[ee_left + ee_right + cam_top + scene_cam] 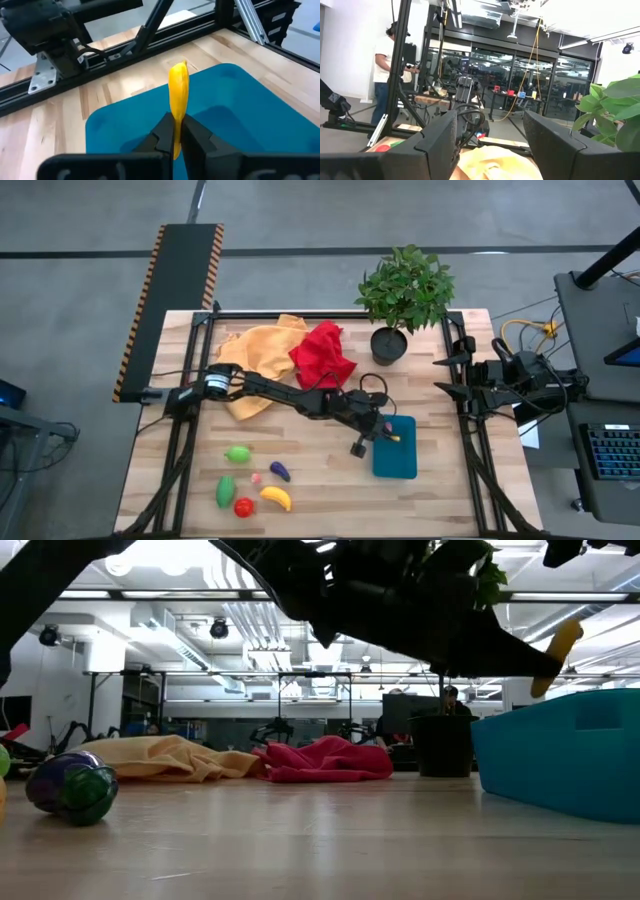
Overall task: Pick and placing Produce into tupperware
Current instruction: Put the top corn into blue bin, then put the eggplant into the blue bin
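Observation:
My left gripper [176, 142] reaches from the table's left over the teal tupperware [398, 460] and is shut on a long yellow produce piece [178, 90]. In the low view this piece [556, 655] hangs above the tupperware's wall [570, 755]. Near the front left lie a yellow banana [276, 498], a red tomato [243, 506], two green pieces [237, 452] [226, 490], a purple eggplant [280, 471] and a pink bit [256, 477]. My right gripper [490, 145] waits open at the table's right edge. My left gripper pinches the yellow piece's near end [175, 131] between its two fingers. The fingers come from the table's left, slanting a little downward, and lie across the piece. The piece sticks out past the fingertips, lifted clear above the tupperware's floor [235, 115].
A potted plant [404, 295] stands at the far edge, just beyond the tupperware. A red cloth [322, 355] and an orange-yellow cloth [262, 360] lie at the far left. Black frame rails [150, 40] run along the table's edges. A person [385, 55] stands in the room beyond.

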You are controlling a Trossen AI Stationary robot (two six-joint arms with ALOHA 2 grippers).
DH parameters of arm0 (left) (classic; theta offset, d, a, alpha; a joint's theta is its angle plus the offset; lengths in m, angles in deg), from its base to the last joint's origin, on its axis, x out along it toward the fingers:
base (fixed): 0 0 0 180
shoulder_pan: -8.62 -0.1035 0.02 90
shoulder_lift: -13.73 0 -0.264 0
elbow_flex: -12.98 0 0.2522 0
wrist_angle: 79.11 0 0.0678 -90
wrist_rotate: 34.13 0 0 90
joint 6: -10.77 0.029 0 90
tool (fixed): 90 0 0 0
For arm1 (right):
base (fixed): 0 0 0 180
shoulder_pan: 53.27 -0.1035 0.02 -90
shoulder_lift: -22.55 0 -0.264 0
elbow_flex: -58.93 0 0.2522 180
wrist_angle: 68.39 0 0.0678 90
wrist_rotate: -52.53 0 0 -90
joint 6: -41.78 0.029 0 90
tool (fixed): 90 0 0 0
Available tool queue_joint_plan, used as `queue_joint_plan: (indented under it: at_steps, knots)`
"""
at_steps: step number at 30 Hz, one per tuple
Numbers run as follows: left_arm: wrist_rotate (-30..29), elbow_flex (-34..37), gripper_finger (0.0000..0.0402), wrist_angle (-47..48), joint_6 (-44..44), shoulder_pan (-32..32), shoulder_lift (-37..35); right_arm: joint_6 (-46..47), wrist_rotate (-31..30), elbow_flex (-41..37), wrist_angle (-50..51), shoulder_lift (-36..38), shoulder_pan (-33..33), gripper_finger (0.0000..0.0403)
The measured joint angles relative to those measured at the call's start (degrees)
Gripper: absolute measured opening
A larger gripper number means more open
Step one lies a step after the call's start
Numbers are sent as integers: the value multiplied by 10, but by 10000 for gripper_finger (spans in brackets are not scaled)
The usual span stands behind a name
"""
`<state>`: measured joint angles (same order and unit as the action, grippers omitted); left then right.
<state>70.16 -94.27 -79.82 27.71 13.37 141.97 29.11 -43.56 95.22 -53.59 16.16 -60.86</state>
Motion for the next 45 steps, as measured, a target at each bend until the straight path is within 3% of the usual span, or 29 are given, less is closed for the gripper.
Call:
queue_joint_plan:
  at_steps: [10,17,29,39,45]
  knots:
    - [-18,1,2,0,0,-10,0,0,0,0,0,0,0,224]
    - [-72,7,2,11,0,-14,0,0,0,0,0,0,0,224]
    - [-72,11,5,29,-1,-14,0,-4,0,0,0,0,0,224]
    - [-71,11,83,31,-1,-14,0,-4,0,0,0,0,0,224]
    - [-72,11,104,31,-1,-14,0,-4,0,0,0,0,0,224]
